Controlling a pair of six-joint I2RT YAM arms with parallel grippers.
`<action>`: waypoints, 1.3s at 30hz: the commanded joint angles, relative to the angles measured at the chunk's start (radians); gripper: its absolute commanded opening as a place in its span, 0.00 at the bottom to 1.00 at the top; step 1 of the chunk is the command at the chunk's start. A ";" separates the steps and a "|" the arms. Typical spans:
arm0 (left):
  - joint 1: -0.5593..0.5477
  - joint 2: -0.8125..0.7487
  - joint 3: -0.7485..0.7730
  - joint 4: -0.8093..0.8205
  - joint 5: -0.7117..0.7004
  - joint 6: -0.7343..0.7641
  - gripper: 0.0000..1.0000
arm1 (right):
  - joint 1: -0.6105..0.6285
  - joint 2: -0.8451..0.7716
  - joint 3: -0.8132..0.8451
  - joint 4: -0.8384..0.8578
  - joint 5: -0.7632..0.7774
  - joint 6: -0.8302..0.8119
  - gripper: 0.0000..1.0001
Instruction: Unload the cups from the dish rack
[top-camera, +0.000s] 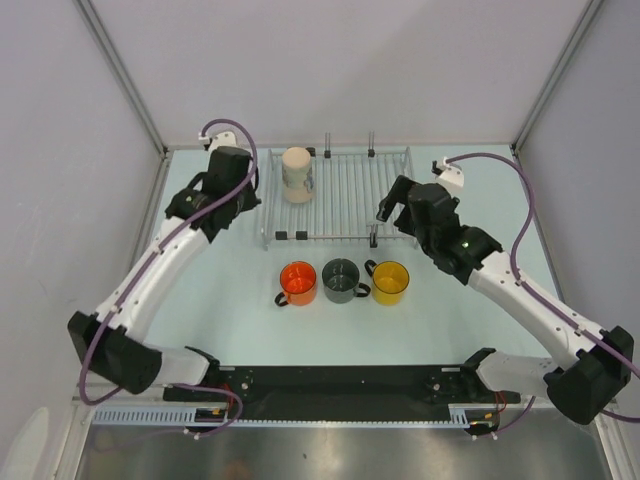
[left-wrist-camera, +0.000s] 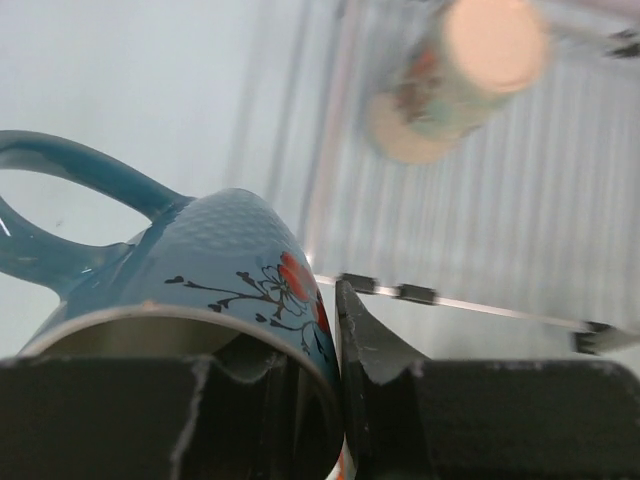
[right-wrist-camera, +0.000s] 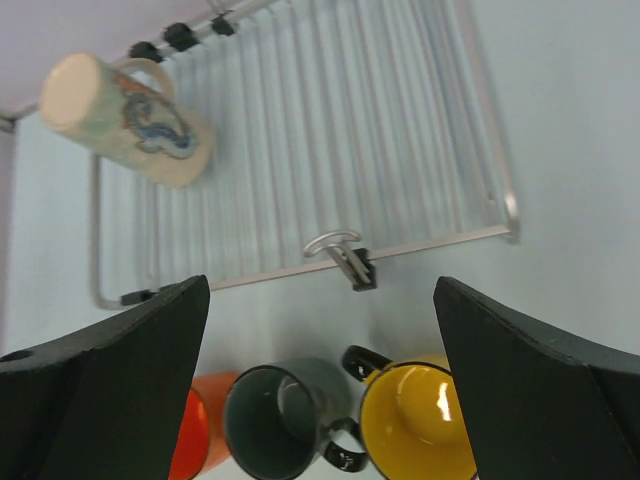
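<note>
My left gripper (left-wrist-camera: 322, 350) is shut on the rim of a light blue cup (left-wrist-camera: 215, 255) with a flower pattern, one finger inside it and one finger (left-wrist-camera: 365, 335) outside. From above, that gripper (top-camera: 205, 205) hangs left of the dish rack (top-camera: 340, 190) and hides the blue cup. A tall cream cup (top-camera: 297, 173) stands at the rack's far left corner. Orange (top-camera: 298, 283), dark grey (top-camera: 341, 280) and yellow (top-camera: 390, 283) cups stand in a row on the table in front of the rack. My right gripper (right-wrist-camera: 320, 290) is open and holds nothing above the rack's front right part.
The rack's front rail carries a small metal hook (right-wrist-camera: 340, 250). White walls with metal posts close in the table (top-camera: 230, 320) on both sides and at the back. The black base rail (top-camera: 330, 385) runs along the near edge.
</note>
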 joint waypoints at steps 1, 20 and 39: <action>0.090 0.094 0.122 -0.158 0.025 0.032 0.00 | 0.022 0.035 0.085 -0.169 0.212 0.011 1.00; 0.344 0.746 0.559 -0.236 0.269 0.047 0.00 | -0.049 0.041 0.045 -0.195 0.074 -0.012 1.00; 0.372 0.907 0.634 -0.182 0.289 0.024 0.01 | -0.075 0.103 0.001 -0.154 -0.032 -0.023 1.00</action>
